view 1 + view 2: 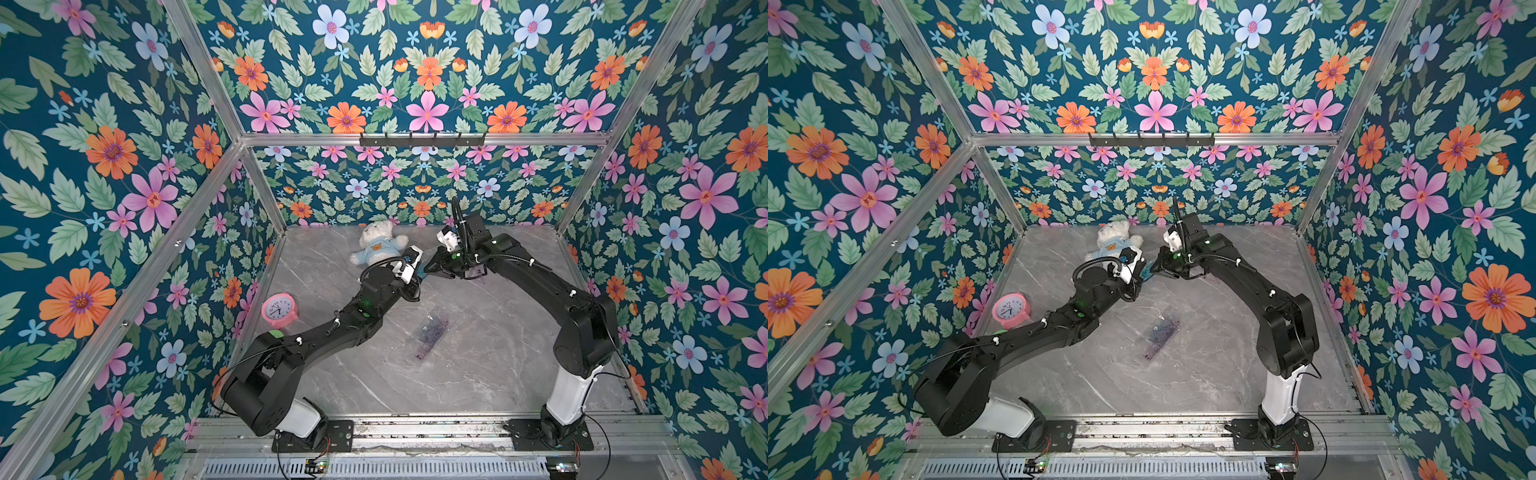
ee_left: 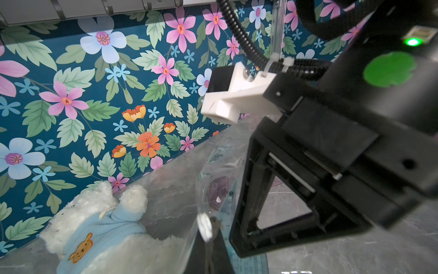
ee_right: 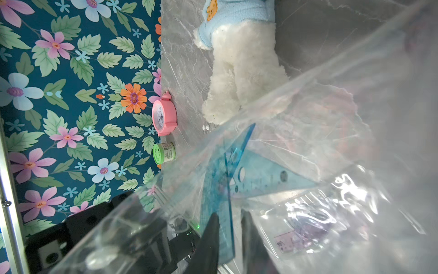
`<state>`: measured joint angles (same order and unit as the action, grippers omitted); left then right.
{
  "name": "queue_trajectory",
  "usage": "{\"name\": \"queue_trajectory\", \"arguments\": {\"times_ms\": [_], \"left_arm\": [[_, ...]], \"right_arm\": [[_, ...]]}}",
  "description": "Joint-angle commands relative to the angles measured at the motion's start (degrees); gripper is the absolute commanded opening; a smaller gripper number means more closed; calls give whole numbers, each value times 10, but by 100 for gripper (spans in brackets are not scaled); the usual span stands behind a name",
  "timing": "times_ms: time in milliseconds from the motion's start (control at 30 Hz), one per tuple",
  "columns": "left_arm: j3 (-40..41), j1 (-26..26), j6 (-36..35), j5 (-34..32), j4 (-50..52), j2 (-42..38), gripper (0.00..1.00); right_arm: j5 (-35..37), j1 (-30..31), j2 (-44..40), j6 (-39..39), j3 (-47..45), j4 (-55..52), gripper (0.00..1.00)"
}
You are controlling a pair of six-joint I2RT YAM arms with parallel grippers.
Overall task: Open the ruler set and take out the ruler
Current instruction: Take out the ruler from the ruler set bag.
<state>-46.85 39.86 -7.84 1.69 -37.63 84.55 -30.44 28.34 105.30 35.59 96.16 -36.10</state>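
The ruler set (image 3: 308, 113), a clear plastic bag, hangs above the counter (image 1: 498, 374) between my two arms, toward the back and just in front of the teddy bear (image 1: 376, 245); in both top views only a sliver of blue (image 1: 1148, 274) shows where my arms meet. Inside the bag, a blue set square (image 3: 220, 189) stands nearly edge-on in my right wrist view. My right fingers (image 3: 211, 239) sit either side of its lower end, one against the blue plastic and the other with a narrow gap showing, so I cannot tell whether I am truly clamping it. My left fingers (image 2: 203, 258) are clenched on an edge of the bag, pinching the film with nothing but plastic between them. The bag's film billows wide and crumpled across the right wrist view. Below and toward the front, a second packet of purple rulers (image 1: 432, 334) lies flat on the counter, well apart from both arms. A pink alarm clock (image 1: 278, 309) stands at the left wall, with a green-lidded jar (image 3: 163, 153) just beside it.
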Motion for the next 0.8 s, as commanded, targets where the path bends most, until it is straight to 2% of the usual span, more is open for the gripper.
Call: {"name": "queue_trajectory", "arguments": {"times_ms": [0,167,233,500,767], "left_arm": [[-4,-1,-3,1,-22,0,0],[-4,0,-2,3,-20,3,0],[-4,0,-1,2,-20,4,0],[4,-1,1,-18,-30,9,0],[18,-1,-2,-41,-43,9,0]], "right_arm": [[2,3,-7,-4,-2,-4,20],[4,3,-12,-3,-4,-2,15],[7,3,-15,-3,-5,-3,9],[12,3,-23,0,-10,-2,0],[13,-6,-34,-1,-8,-7,0]]}}
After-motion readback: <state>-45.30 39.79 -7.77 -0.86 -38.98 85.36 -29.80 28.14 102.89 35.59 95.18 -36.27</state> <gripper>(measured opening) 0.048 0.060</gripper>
